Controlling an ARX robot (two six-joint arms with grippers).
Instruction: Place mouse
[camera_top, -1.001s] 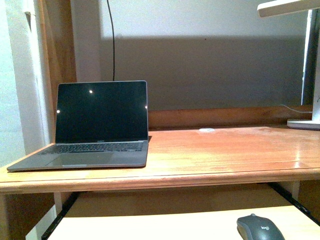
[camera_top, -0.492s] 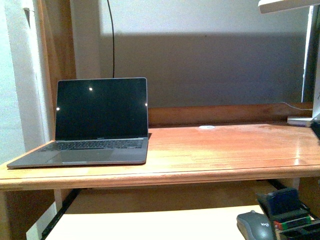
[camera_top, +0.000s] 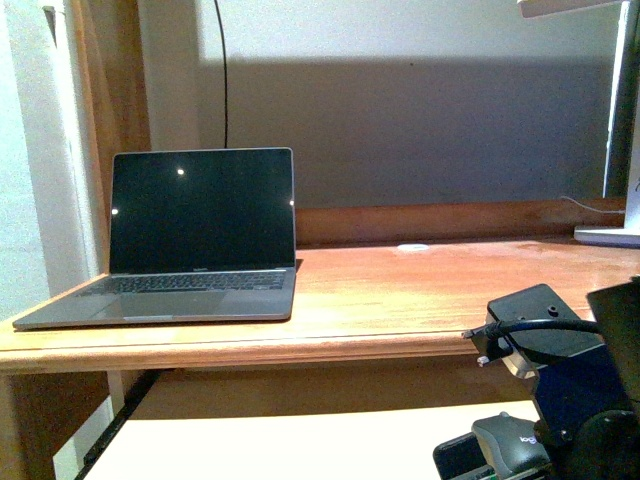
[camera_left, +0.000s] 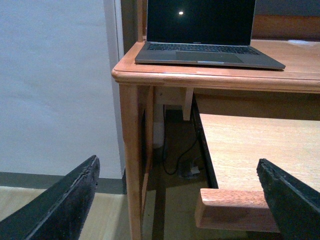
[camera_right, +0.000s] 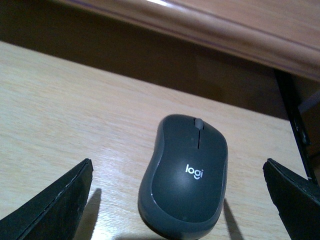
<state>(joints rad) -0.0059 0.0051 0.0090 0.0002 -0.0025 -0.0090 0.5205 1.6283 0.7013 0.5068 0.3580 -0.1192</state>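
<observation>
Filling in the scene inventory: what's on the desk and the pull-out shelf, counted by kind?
laptop: 1, on the desk top
white disc: 1, on the desk top
desk lamp: 1, at the desk's right end
mouse: 1, on the pull-out shelf
Total: 4

The front view was grainy. Glare sheened the table (camera_top: 560, 275) toward the right, two specks glinted on the laptop (camera_top: 200, 210) screen, and a broad shadow darkened the wall (camera_top: 420, 130). The mouse (camera_right: 185, 177) looked sharp close up.
</observation>
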